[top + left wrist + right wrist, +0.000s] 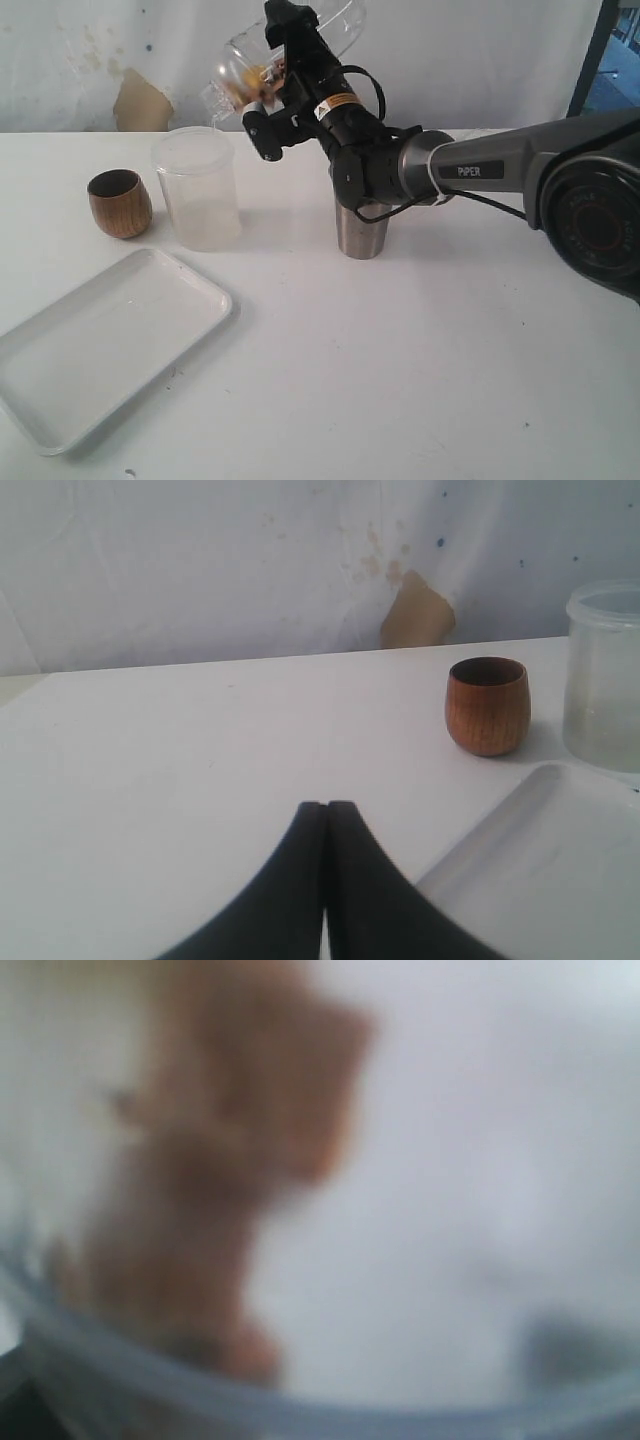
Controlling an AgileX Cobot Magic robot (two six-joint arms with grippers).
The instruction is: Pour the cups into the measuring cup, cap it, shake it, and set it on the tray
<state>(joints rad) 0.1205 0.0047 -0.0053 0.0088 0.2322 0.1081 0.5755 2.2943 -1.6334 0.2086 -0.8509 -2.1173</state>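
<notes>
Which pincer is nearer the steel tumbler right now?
Right. The right pincer, holding the measuring cup, hangs raised above the steel tumbler; the left pincer sits shut farther off, past the wooden cup.

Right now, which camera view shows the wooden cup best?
The left wrist view: the wooden cup stands upright there, sharp and unobstructed, beside the frosted container. The exterior view also shows it whole, but smaller. The right wrist view is a close blur and shows no cup.

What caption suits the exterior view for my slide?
Right end effector holds the measuring cup raised and tilted; frosted container, wooden cup and tray rest on the table.
</notes>
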